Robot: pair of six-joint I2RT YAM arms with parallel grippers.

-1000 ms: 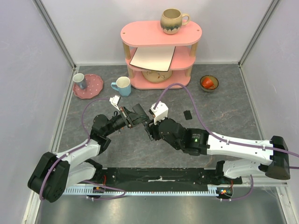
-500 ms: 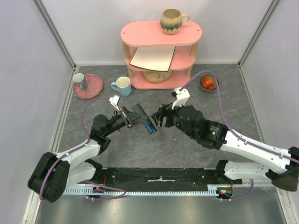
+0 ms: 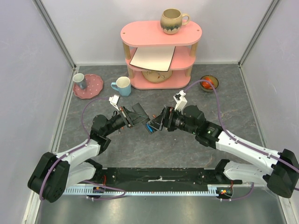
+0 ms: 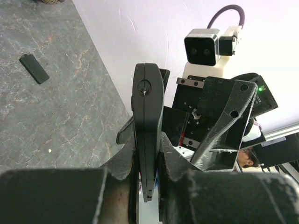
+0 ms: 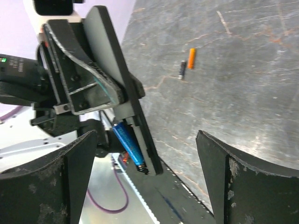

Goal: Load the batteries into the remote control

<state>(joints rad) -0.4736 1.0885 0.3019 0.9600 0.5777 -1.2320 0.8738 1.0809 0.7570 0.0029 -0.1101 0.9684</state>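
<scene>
In the top external view, the right end effector (image 3: 158, 123) was found to have been drawn off the slim black remote control (image 3: 142, 119) and brought back beside it with its jaws spread wide and nothing carried. A blue cylindrical battery (image 3: 148, 126) was left seated at the near end of the remote control, so one cell was judged loaded. The remote control was held off the grey stone-patterned tabletop (image 3: 140, 149), pinched by the left end effector (image 3: 132, 116).

In the left wrist view, the remote control (image 4: 148, 126) was seen edge-on and upright, clamped firmly from both sides. A small flat black cover piece (image 4: 34, 68) lay on the tabletop well apart from the remote control, so the compartment was taken to be open.

In the right wrist view, the blue battery (image 5: 127, 142) was seen lying in the bay of the remote control (image 5: 124, 100), between the spread fingers (image 5: 56, 182). An orange battery (image 5: 191, 58) and a dark battery (image 5: 182, 70) lay just beside each other on the tabletop beyond the remote control, not yet loaded. Pale lilac walls (image 3: 28, 70) closed the space in, with a pink shelf unit (image 3: 161, 35) far behind the remote control.
</scene>
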